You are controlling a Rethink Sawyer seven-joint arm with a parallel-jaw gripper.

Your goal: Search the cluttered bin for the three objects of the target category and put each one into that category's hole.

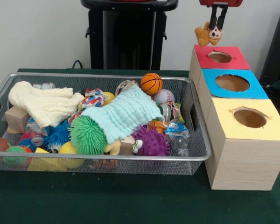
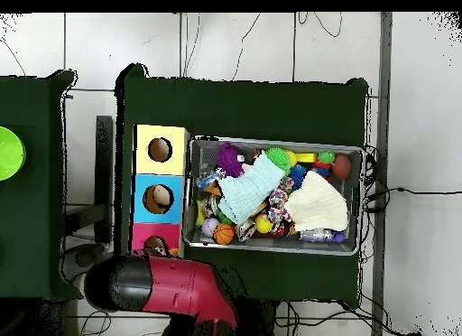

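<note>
My gripper (image 1: 217, 25) hangs from the top edge of the front view, shut on a small orange-tan plush animal (image 1: 208, 34) with a pale face. The plush dangles just above the back edge of the red-topped box, a little behind and left of its round hole (image 1: 220, 57). In the overhead view the red arm (image 2: 171, 283) reaches to the red hole (image 2: 155, 246), and something there partly covers the hole. The wire mesh bin (image 1: 107, 158) lies left of the boxes, full of clutter. No striped tiger plush shows; it may be hidden under the clutter.
The blue-topped hole (image 1: 232, 82) and the yellow-topped hole (image 1: 250, 117) lie nearer the camera in the same row of boxes. The bin holds a mint knitted cloth (image 1: 123, 116), a cream cloth (image 1: 44, 103), a green spiky ball (image 1: 86, 135), a purple spiky ball (image 1: 153, 141) and a small basketball (image 1: 151, 83).
</note>
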